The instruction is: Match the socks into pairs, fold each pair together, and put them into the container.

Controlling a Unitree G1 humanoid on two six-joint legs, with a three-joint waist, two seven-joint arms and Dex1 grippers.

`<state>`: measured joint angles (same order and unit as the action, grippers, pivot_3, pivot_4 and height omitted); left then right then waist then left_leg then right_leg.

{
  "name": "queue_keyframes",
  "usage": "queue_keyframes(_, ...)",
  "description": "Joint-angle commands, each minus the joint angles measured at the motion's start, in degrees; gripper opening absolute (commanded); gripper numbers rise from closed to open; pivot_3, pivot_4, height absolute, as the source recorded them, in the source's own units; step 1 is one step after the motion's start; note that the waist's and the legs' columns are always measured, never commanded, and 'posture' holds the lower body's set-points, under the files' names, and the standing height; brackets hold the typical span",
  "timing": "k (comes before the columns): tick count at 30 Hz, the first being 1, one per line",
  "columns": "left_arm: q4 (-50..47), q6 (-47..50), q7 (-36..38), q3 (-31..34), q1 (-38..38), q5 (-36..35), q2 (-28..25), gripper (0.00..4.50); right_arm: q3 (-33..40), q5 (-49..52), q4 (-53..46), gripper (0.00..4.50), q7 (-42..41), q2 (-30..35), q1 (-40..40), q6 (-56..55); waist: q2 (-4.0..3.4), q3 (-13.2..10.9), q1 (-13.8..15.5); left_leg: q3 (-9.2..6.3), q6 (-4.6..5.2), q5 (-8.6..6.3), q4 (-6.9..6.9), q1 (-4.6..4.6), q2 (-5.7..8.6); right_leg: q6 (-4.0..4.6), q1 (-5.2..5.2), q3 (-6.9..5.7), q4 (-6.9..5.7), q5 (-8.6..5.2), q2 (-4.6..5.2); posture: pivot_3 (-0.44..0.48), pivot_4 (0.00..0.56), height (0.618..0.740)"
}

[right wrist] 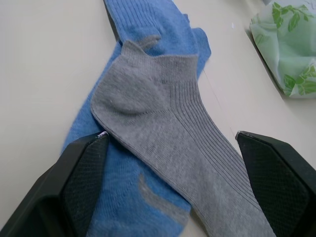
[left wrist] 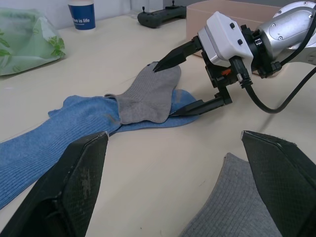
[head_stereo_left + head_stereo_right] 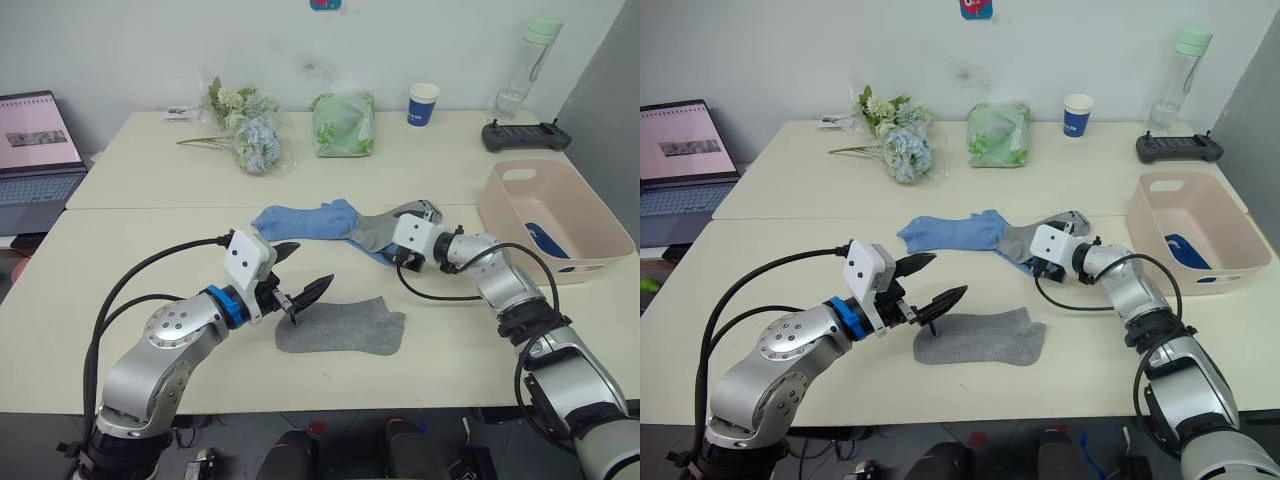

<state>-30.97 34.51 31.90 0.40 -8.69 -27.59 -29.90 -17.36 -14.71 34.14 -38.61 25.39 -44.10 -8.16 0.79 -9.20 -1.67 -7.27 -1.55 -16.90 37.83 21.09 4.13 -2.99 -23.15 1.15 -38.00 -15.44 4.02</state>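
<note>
The pale pink rectangular plastic tub at 3 o'clock partly hides a dark blue item inside. The right gripper, released, straddles the grey knit sock overlapping the light blue socks. The left gripper hangs released at 11 o'clock of a second grey sock flat near the cream worktop front edge.

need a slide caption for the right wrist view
Open right gripper straddling a grey sock that lies across light blue socks, beside a green bag.
</note>
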Motion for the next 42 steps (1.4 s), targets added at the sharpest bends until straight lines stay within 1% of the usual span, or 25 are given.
queue_keyframes(1, -1.95, -0.44, -0.04, 0.79, -0.82, -0.33, -0.23, 4.5, 0.65, 0.01, 0.16, 3.58, 0.74, -0.6, -1.84, -1.19, 0.0, 0.0, 0.0, 0.0, 0.0, 0.0, 0.0, 0.0, 0.0, 0.0, 0.0, 0.0, 0.0, 0.0, 0.0, 0.0, 0.15, 0.74)
queue_keyframes(4, -1.43, -0.74, 0.09, 0.94, -1.12, 0.08, -0.49, 4.5, 0.07, -1.28, 1.57, 2.52, 1.26, -0.63, -2.27, -1.92, 0.0, 0.0, 0.0, 0.0, 0.0, 0.0, 0.0, 0.0, 0.01, 0.0, 0.0, 0.0, 0.0, 0.0, 0.0, 0.0, 0.15, 0.74)
queue_keyframes(7, -1.38, -0.67, 0.05, 1.15, -1.15, -0.03, -0.53, 4.5, 0.98, -0.5, 2.15, 1.52, 1.16, -1.21, -2.52, -1.86, 0.0, 0.0, -0.01, 0.0, 0.0, 0.0, 0.0, 0.0, 0.01, 0.0, -0.01, 0.0, 0.0, 0.0, 0.0, 0.0, 0.15, 0.74)
queue_keyframes(8, -1.41, -0.68, 0.03, 1.1, -1.11, 0.02, -0.53, 4.5, 1.33, -0.1, 2.18, 1.1, 1.04, -1.44, -2.6, -1.78, 0.0, 0.0, -0.01, 0.0, 0.0, 0.0, 0.0, 0.0, 0.01, 0.0, -0.01, 0.0, 0.0, 0.0, 0.0, 0.0, 0.15, 0.74)
queue_keyframes(9, -1.6, -0.66, -0.04, 1.07, -0.89, -0.01, -0.46, 4.5, 1.43, -0.07, 1.86, 0.83, 1.05, -1.46, -2.63, -1.89, 0.0, 0.0, 0.0, 0.0, 0.0, 0.0, 0.0, 0.0, 0.01, 0.0, -0.01, 0.0, 0.0, 0.0, 0.0, 0.0, 0.15, 0.74)
queue_keyframes(11, -1.66, -0.7, -0.19, 1.07, -0.63, 0.01, -0.34, 4.5, 1.14, -0.64, 1.41, 0.14, 1.16, -1.23, -2.66, -2.55, 0.0, 0.0, -0.01, 0.0, 0.0, 0.0, 0.0, 0.0, 0.01, 0.0, -0.01, 0.01, -0.01, 0.0, 0.0, 0.0, 0.15, 0.74)
queue_keyframes(12, -1.58, -0.74, -0.26, 1.09, -0.57, 0.05, -0.29, 4.5, 0.89, -1.03, 1.31, 0.06, 1.2, -1.07, -2.69, -3.01, 0.0, 0.0, -0.01, 0.0, 0.0, 0.0, 0.0, 0.0, 0.01, 0.0, -0.01, 0.0, 0.0, 0.0, 0.0, 0.0, 0.15, 0.74)
queue_keyframes(15, -1.73, -0.7, -0.67, 0.82, -0.15, 0.17, 0.05, 4.5, 1.32, -0.62, 0.61, 0.06, 1.13, -1.28, -2.39, -3.07, 0.0, 0.0, -0.02, 0.0, 0.0, 0.0, 0.0, 0.0, 0.01, 0.0, -0.01, 0.0, 0.0, 0.0, 0.0, 0.0, 0.15, 0.74)
queue_keyframes(19, -2.05, 0.84, -1.39, 1.99, 0.46, -1.75, 0.68, 4.5, 2.67, 2.8, -5.05, 0.06, -2.05, -1.06, -1.0, -2.18, 0.0, 0.0, -0.01, 0.0, 0.0, 0.0, 0.0, 0.0, 0.0, 0.0, -0.02, 0.01, 0.0, 0.0, 0.0, 0.0, 0.15, 0.74)
queue_keyframes(22, -1.67, 1.56, -1.46, 3.85, 0.8, -2.84, 0.02, 4.5, 2.42, 5.81, -12.24, 0.06, -6.98, -0.07, 1.43, -0.42, 0.0, 0.0, 0.01, -0.02, 0.0, 0.0, 0.0, 0.02, -0.02, 0.0, -0.03, -0.01, 0.0, 0.0, 0.0, 0.0, 0.15, 0.74)
queue_keyframes(24, -0.85, 1.86, -0.94, 5.75, 1.21, -3.13, -1.07, 4.5, 1.25, 8.29, -20.37, 0.06, -11.9, 1.36, 4.72, 1.07, 0.0, 0.0, 0.03, -0.05, 0.0, 0.0, 0.0, 0.02, -0.02, 0.0, -0.02, -0.03, 0.0, 0.0, 0.0, 0.0, 0.15, 0.74)
queue_keyframes(29, 0.01, 3.89, 0.87, 9.59, 1.9, -5.72, -3.24, 4.5, -0.66, 13.6, -35.99, 0.06, -19.52, 3.47, 11.33, 7.95, 0.0, 0.0, 0.08, -0.12, 0.0, 0.0, 0.02, 0.06, -0.01, 0.0, -0.02, -0.08, 0.01, 0.0, 0.02, 0.0, 0.15, 0.74)
queue_keyframes(31, 0.78, 7.87, 2.82, 12.6, 1.62, -10.64, -5.09, 4.5, -1.61, 16.61, -42.27, 0.06, -23.13, 5.13, 14.88, 9.15, 0.0, 0.0, 0.12, -0.12, 0.0, 0.0, 0.02, 0.06, -0.02, 0.0, -0.02, -0.08, 0.01, 0.0, 0.02, 0.0, 0.15, 0.74)
queue_keyframes(32, 1.67, 9.97, 4.35, 13.65, 1.12, -12.8, -6.59, 4.5, -1.89, 18.38, -44.49, 0.06, -25.28, 6.27, 16.78, 7.91, 0.0, 0.0, 0.1, -0.16, 0.0, -0.01, 0.02, 0.06, -0.03, -0.01, 0.0, -0.13, 0.01, 0.0, 0.02, 0.0, 0.15, 0.74)
queue_keyframes(34, 4.14, 11.12, 6.96, 12.9, -0.43, -13.27, -9.21, 4.5, -1.68, 22.33, -47.45, 0.06, -28.62, 7.96, 19.66, 8.74, 0.0, 0.0, 0.1, -0.19, 0.01, -0.01, 0.01, 0.07, -0.04, -0.01, 0.0, -0.17, 0.02, -0.01, 0.01, 0.0, 0.15, 0.74)
queue_keyframes(36, 6.56, 10.26, 9.31, 10.22, -2.36, -11.88, -10.9, 4.5, -1.88, 24.53, -48.58, 0.06, -31.67, 9.4, 20.92, 7.4, 0.01, -0.01, 0.17, -0.2, 0.01, -0.01, 0.02, 0.06, -0.01, -0.01, 0.04, -0.18, 0.04, -0.01, 0.01, 0.0, 0.15, 0.74)
queue_keyframes(37, 9.06, 8.8, 10.6, 7.15, -4.52, -9.37, -11.4, 4.5, -1.93, 25.59, -49.03, 0.06, -33.05, 10.21, 21.65, 7.66, 0.01, -0.01, 0.19, -0.2, 0.01, -0.01, 0.04, 0.05, 0.02, -0.01, 0.06, -0.18, 0.03, -0.01, 0.01, 0.0, 0.15, 0.74)
queue_keyframes(40, 20.8, 1.41, 13.71, -2.91, -13.59, 0.11, -9.26, 4.5, -2.95, 25.44, -48.04, 0.06, -35.76, 11.99, 23.35, 5.59, 0.02, -0.01, 0.96, -0.28, 0.01, -0.01, 0.07, -0.03, 0.1, -0.01, 0.26, -0.29, 0.07, -0.01, -0.02, 0.0, 0.15, 0.74)
queue_keyframes(42, 28.45, -3.02, 14.68, -6.71, -18.78, 4.23, -6.29, 4.5, -3.09, 25.39, -47.71, 0.06, -35.48, 11.65, 23.8, 5.03, 0.07, -0.04, 1.21, -0.29, 0.01, -0.01, 0.07, -0.08, 0.13, -0.01, 0.34, -0.31, 0.13, -0.01, -0.09, 0.0, 0.15, 0.74)
